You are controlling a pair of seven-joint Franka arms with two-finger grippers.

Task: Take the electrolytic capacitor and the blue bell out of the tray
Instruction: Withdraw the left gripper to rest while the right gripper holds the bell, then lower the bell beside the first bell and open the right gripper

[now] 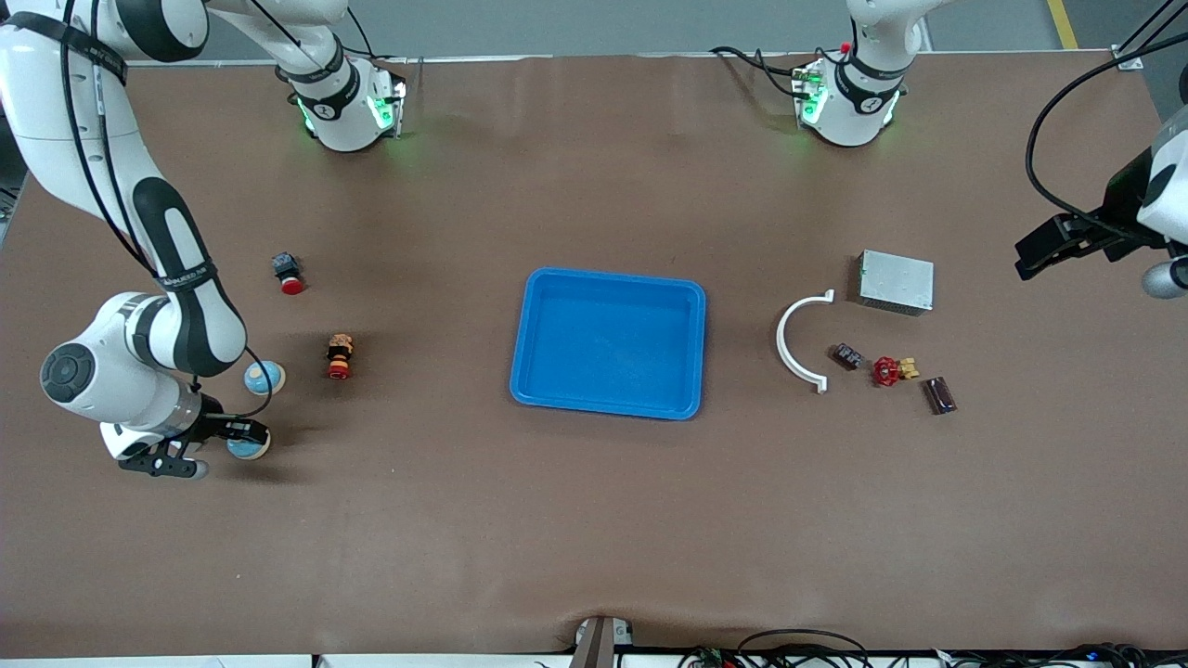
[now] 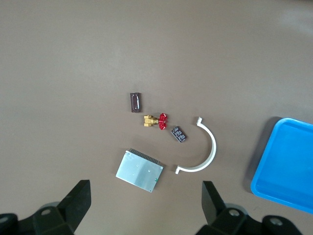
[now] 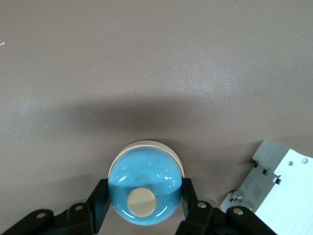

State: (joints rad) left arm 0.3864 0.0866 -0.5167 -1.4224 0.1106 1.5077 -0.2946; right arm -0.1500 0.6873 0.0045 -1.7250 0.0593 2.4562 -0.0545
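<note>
The blue tray (image 1: 608,343) sits mid-table. The right gripper (image 3: 144,205) clamps a blue bell (image 3: 144,188) at its end; the left gripper (image 2: 146,205) hangs open above the metal box (image 2: 139,171), white bracket (image 2: 203,149) and capacitor (image 2: 135,102).

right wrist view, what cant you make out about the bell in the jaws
- Bell underside and base: hidden in the right wrist view by its own blue dome.
- Whether it is lifted or resting on the table: front view, right gripper and arm cover most of it.
- Second bell: front view, partly hidden by the arm.
</note>
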